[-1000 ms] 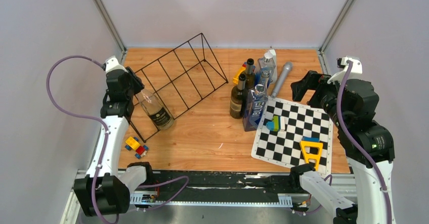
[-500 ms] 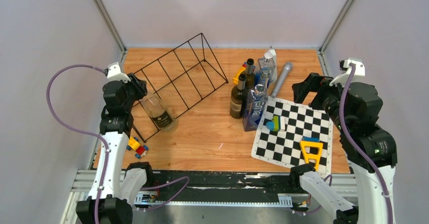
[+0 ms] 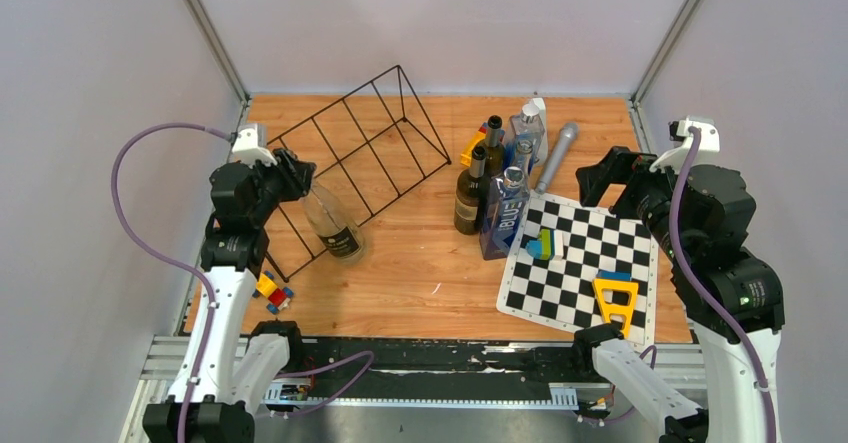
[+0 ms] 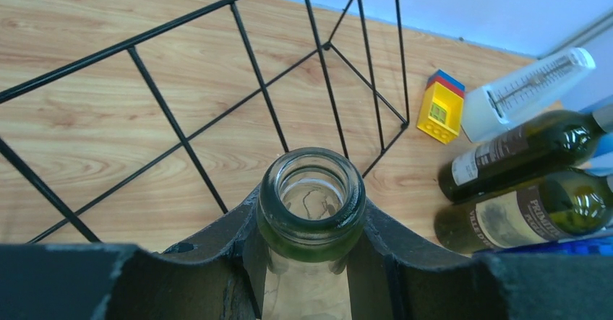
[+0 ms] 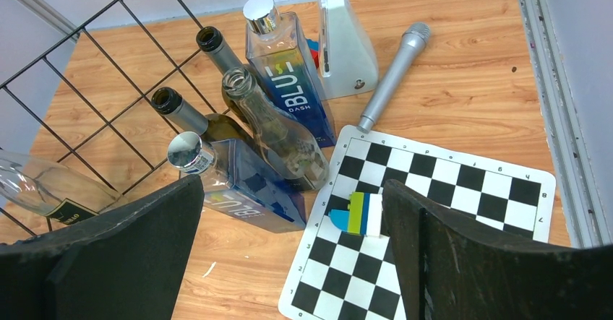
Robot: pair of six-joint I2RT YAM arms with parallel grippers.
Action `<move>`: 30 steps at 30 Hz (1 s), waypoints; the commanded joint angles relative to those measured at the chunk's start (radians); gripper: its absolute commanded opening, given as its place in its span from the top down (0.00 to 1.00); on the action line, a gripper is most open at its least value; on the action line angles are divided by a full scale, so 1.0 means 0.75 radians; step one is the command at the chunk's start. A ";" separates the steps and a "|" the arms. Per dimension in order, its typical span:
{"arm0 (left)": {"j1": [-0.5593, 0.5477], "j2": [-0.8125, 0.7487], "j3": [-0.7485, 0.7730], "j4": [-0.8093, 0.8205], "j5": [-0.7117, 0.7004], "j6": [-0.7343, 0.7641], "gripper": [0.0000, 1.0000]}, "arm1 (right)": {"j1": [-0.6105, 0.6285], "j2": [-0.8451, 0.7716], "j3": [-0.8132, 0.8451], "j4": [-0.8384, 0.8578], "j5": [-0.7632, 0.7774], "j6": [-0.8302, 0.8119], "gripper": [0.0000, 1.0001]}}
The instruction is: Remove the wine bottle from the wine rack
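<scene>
One rack (image 4: 173, 124), one bottle (image 3: 333, 225), perhaps five others (image 5: 289, 81).

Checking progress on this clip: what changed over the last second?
The left end effector, shut on the wine bottle at its neck, swung rightward, dragging the bottle's base right with it. The wine rack, the open right end effector and the standing bottles stayed put.

Wine bottle (image 5: 43, 186) cut off, right-wrist view edge.

Checkered mat (image 3: 575, 263) bearing orange frame (image 3: 612, 288), grey microphone (image 3: 556, 155) just beyond, dark bottles (image 3: 468, 201) standing clustered, toy blocks (image 3: 270, 290)
</scene>
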 commanded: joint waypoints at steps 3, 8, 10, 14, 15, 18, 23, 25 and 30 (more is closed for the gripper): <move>-0.057 -0.077 0.078 0.172 0.063 -0.027 1.00 | -0.007 -0.009 -0.010 0.062 -0.022 -0.005 0.05; -0.116 -0.068 0.078 0.182 0.057 -0.021 1.00 | -0.007 -0.013 -0.015 0.065 -0.027 -0.001 0.05; -0.152 -0.061 0.080 0.186 0.042 -0.013 1.00 | -0.006 -0.015 -0.015 0.064 -0.029 -0.001 0.05; -0.254 -0.038 0.092 0.191 -0.016 0.005 1.00 | -0.006 -0.018 -0.014 0.064 -0.030 0.001 0.05; -0.295 -0.034 0.095 0.193 -0.043 0.008 1.00 | -0.007 -0.019 -0.015 0.064 -0.031 0.001 0.05; -0.384 -0.007 0.102 0.206 -0.105 0.030 1.00 | -0.006 -0.021 -0.014 0.066 -0.033 -0.001 0.05; -0.542 0.035 0.109 0.247 -0.204 0.056 1.00 | -0.007 -0.025 -0.017 0.064 -0.037 -0.001 0.05; -0.588 0.051 0.112 0.265 -0.227 0.061 1.00 | -0.006 -0.025 -0.019 0.065 -0.043 -0.001 0.05; -0.706 0.095 0.120 0.307 -0.270 0.081 1.00 | -0.006 -0.031 -0.023 0.075 -0.073 -0.003 0.05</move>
